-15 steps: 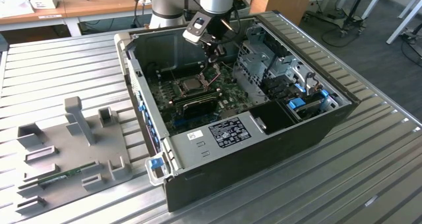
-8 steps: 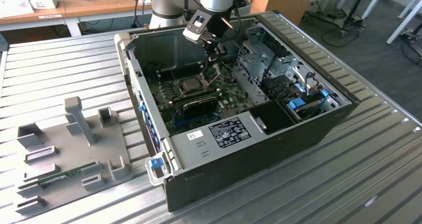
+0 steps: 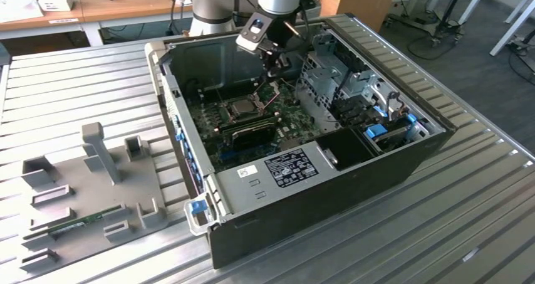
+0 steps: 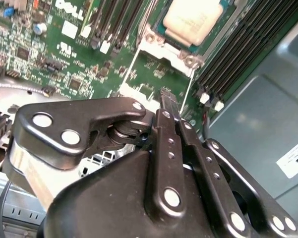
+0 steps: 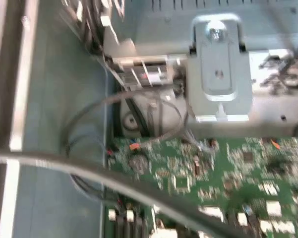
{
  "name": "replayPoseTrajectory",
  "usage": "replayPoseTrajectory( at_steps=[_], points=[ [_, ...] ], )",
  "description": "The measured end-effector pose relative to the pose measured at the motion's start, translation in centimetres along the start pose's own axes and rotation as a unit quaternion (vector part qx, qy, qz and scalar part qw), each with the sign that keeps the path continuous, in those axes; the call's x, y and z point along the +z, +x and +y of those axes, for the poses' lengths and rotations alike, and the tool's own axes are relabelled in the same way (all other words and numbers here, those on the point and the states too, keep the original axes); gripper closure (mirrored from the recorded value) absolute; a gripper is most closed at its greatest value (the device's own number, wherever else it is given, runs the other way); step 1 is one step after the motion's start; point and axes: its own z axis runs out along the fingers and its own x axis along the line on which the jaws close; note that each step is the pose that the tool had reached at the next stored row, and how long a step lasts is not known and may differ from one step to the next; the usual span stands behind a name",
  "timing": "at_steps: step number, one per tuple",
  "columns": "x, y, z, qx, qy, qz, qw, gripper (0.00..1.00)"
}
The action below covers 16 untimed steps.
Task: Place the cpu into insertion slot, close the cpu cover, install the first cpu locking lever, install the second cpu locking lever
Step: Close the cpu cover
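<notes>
on the exterior view's left, a grey tray [image 3: 71,202] lies on the ribbed metal table [image 3: 67,89], and a thin green stick [image 3: 79,223] rests in the tray. in the middle sits an open computer case [image 3: 334,196]. a silver plate with a label hides the near end of the green board [image 3: 289,130] inside it.

in the second wrist view the black gripper [image 4: 164,96] covers much of the board, and the cpu [image 4: 192,19] is cut off by the edge. in the first wrist view a black cable [image 5: 89,173] crosses in front of the board.

the cpu [image 3: 242,108] is small, flat and square, with a dull pale metal top. it lies in the insertion slot [image 4: 166,49], which has a silvery rim. a thin silver wire [image 4: 130,67] runs out beside the rim. i cannot tell if anything is locked down.

the gripper [image 3: 274,63] hangs inside the case, above the board and near the slot, not touching the cpu. its fingers are pressed together, with nothing seen between them.

behind the table is a wooden desk [image 3: 109,8]. on the exterior view's right is a dark grey floor [image 3: 468,52].
</notes>
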Motion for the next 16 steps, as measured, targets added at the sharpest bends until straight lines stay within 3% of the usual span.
replayPoseTrajectory(
  at_steps=[10,16],
  points=[
    [0.14,0.06,2.58,0.0,0.0,0.0,1.0,0.89],
    [0.15,0.06,2.75,0.0,0.0,0.0,1.0,0.89]
  ],
)
